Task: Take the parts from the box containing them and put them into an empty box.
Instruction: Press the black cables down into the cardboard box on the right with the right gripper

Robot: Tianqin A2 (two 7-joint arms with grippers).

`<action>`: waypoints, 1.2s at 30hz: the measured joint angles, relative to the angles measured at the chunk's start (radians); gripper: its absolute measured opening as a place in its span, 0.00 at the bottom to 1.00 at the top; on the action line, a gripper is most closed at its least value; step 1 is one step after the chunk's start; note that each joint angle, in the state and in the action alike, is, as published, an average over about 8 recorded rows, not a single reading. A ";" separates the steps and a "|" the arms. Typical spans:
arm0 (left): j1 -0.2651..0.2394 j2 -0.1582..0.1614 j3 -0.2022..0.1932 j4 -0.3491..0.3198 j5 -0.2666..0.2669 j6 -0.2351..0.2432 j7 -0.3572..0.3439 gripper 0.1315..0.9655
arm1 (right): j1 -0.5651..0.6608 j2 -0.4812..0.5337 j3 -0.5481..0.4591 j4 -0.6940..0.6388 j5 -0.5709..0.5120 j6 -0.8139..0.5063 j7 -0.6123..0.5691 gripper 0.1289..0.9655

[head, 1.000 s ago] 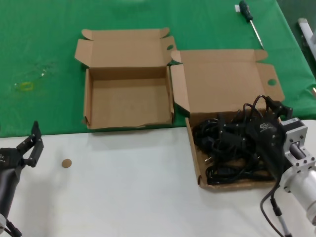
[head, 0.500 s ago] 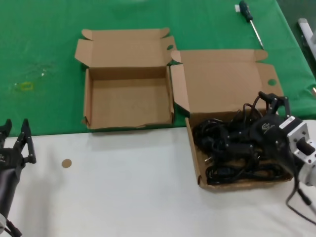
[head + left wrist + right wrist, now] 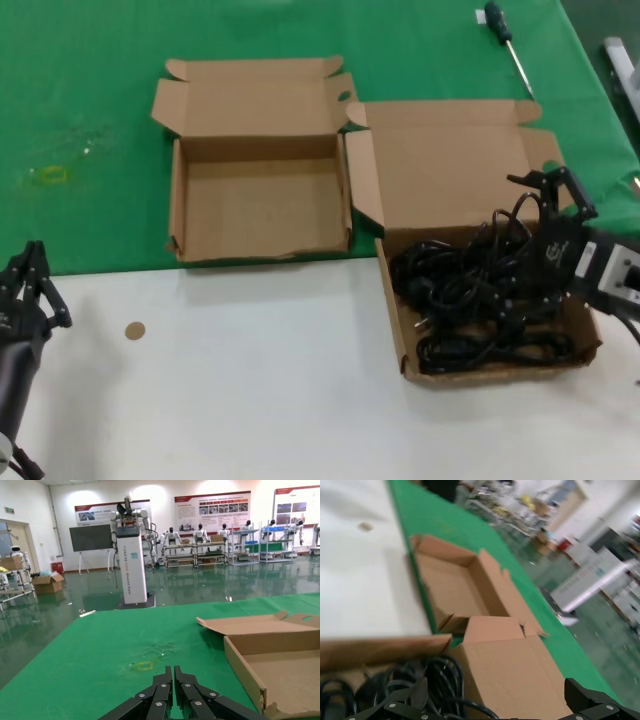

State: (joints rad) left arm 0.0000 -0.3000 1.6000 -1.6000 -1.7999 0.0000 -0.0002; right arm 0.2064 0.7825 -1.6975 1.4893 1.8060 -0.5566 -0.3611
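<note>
The parts point(image 3: 470, 300), a tangle of black power cords, lie in the shallow cardboard box containing them point(image 3: 402, 330) at the right; its big lid point(image 3: 450, 165) lies flat behind. The empty box point(image 3: 260, 205), with taller walls, sits to its left. My right gripper point(image 3: 547, 188) stands open over the far right corner of the cord box, nothing between its fingers. In the right wrist view the right gripper point(image 3: 495, 700) spans the cords point(image 3: 437, 677) and the lid point(image 3: 515, 665). Low at the near left, my left gripper point(image 3: 32, 275) is shut and holds nothing; the left wrist view shows its tips point(image 3: 173, 674) pressed together.
A screwdriver point(image 3: 508, 40) lies on the green cloth point(image 3: 90, 100) at the far right. A small brown disc point(image 3: 134, 330) rests on the white table point(image 3: 250, 400) near the left arm. A yellow mark point(image 3: 50, 175) shows on the cloth at left.
My right gripper has turned almost in place above the cords. My left gripper has gone from open to shut.
</note>
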 joint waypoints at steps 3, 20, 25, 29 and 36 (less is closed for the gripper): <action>0.000 0.000 0.000 0.000 0.000 0.000 0.000 0.05 | 0.034 0.017 -0.003 -0.028 -0.006 -0.064 -0.080 1.00; 0.000 0.000 0.000 0.000 0.000 0.000 0.000 0.02 | 0.202 0.029 -0.075 -0.180 -0.061 -0.308 -0.487 1.00; 0.000 0.000 0.000 0.000 0.000 0.000 0.000 0.02 | 0.239 0.008 -0.085 -0.225 -0.070 -0.333 -0.588 1.00; 0.000 0.000 0.000 0.000 0.000 0.000 0.000 0.02 | 0.260 -0.004 -0.091 -0.254 -0.077 -0.345 -0.644 0.99; 0.000 0.000 0.000 0.000 0.000 0.000 0.000 0.02 | 0.280 -0.019 -0.098 -0.288 -0.086 -0.355 -0.710 0.92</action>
State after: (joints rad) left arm 0.0000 -0.3000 1.6000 -1.6000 -1.7997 0.0000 -0.0005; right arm 0.4861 0.7638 -1.7956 1.2015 1.7204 -0.9120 -1.0708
